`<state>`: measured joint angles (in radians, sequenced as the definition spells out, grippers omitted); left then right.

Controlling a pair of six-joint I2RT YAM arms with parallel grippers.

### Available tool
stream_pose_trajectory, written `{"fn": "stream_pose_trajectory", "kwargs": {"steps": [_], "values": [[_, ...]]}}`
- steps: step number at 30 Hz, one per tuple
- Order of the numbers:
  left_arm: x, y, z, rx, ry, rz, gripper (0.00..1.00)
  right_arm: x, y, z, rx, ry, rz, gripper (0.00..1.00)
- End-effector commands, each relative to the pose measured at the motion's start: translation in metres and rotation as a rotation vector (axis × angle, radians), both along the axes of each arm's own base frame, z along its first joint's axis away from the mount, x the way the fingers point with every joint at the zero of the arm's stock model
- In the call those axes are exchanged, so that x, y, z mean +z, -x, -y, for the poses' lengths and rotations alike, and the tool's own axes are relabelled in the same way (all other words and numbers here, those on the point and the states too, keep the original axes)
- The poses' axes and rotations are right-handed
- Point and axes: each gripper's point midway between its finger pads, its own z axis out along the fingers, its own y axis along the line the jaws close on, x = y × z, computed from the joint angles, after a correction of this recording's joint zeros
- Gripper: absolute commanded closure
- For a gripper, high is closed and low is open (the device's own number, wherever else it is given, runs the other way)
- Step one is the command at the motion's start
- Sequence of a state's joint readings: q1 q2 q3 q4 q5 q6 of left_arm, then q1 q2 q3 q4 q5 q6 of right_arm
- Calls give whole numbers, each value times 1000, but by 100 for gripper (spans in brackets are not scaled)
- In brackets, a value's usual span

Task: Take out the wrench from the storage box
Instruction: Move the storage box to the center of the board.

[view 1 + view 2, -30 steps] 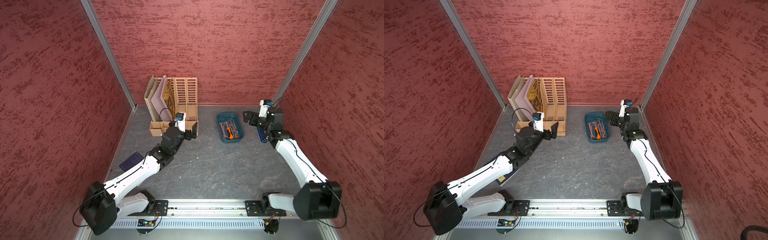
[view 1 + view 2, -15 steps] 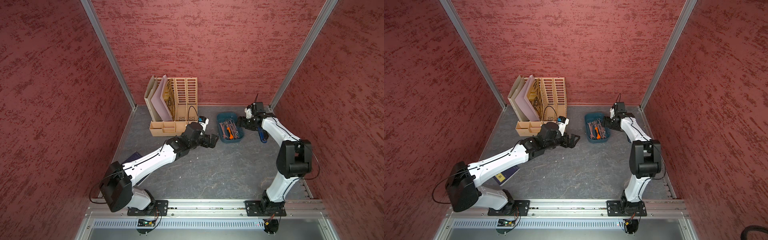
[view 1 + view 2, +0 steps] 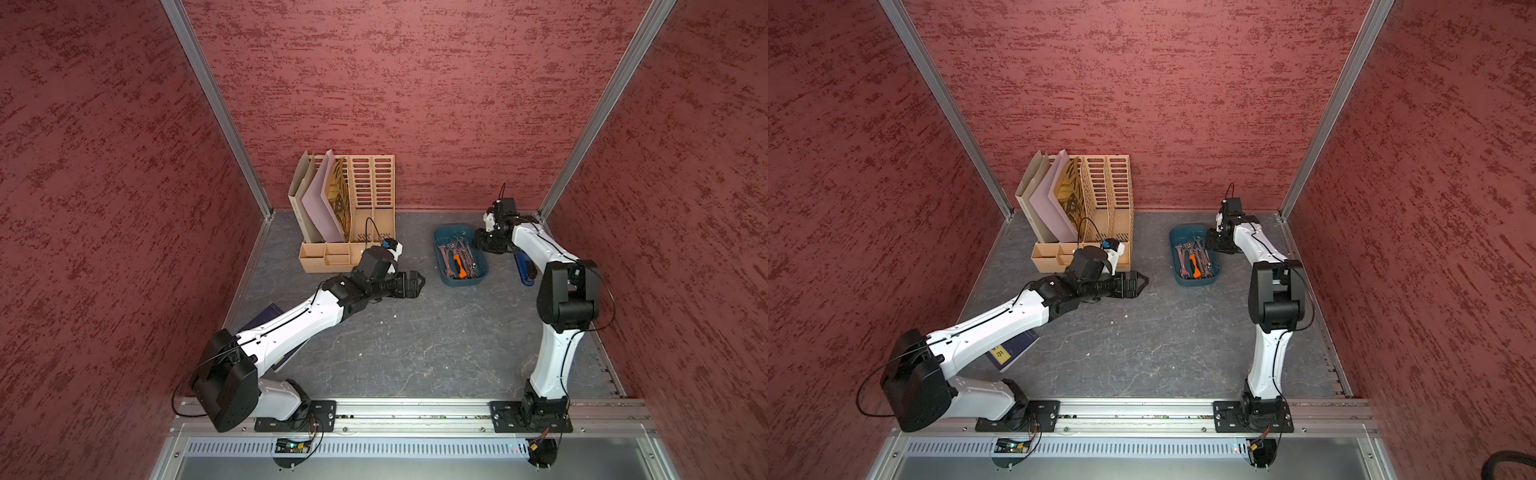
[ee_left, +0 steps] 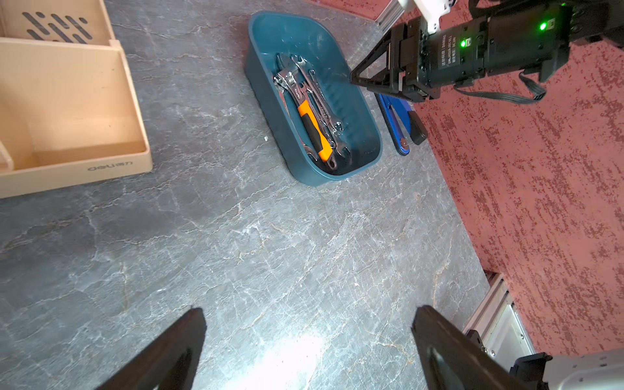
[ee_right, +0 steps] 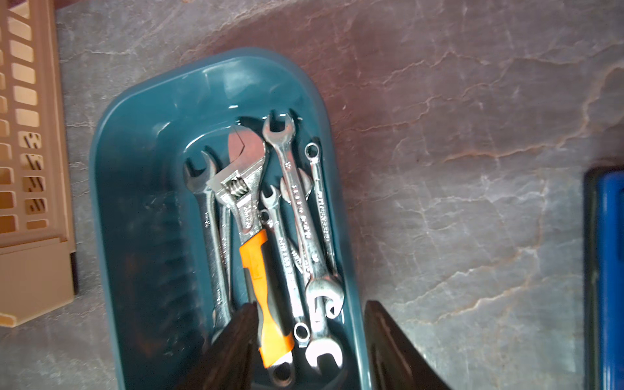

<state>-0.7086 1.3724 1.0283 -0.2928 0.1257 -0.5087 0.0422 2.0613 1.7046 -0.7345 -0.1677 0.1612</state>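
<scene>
Right fingers [image 5: 236,344] apart above storage box [image 5: 135,202], tips cut off; left fingers [image 4: 169,344] spread wide.

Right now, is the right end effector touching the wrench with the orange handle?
Apart. In the left wrist view, a bare teal wall of the storage box shows between the right end effector and the orange-handled wrench.

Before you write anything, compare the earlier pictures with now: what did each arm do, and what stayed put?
The left tool swung from the file organizer toward the storage box, jaws wide and empty. The right arm raised its elbow and brought the right tool over the box, jaws narrowing around the ends of the wrenches, nothing gripped yet. Box, wrenches and organizer stayed put.
</scene>
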Motion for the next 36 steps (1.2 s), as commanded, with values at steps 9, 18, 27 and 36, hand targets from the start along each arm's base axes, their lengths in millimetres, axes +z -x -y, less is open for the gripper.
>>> {"fn": "stream_pose_trajectory", "kwargs": {"steps": [9, 18, 27, 36], "values": [[-4, 1, -12, 27, 24, -24, 0, -19, -8, 10, -47, 37, -53, 68], [-11, -10, -11, 51, 40, -73, 0, -22, 8, 0, -40, -13, -67, 90], [-14, -26, 2, 53, 26, -111, 0, -22, 33, -12, -19, -26, -100, 95], [-19, -44, 26, 40, 20, -147, 0, -19, 84, -40, 27, -54, -136, 95]]}}
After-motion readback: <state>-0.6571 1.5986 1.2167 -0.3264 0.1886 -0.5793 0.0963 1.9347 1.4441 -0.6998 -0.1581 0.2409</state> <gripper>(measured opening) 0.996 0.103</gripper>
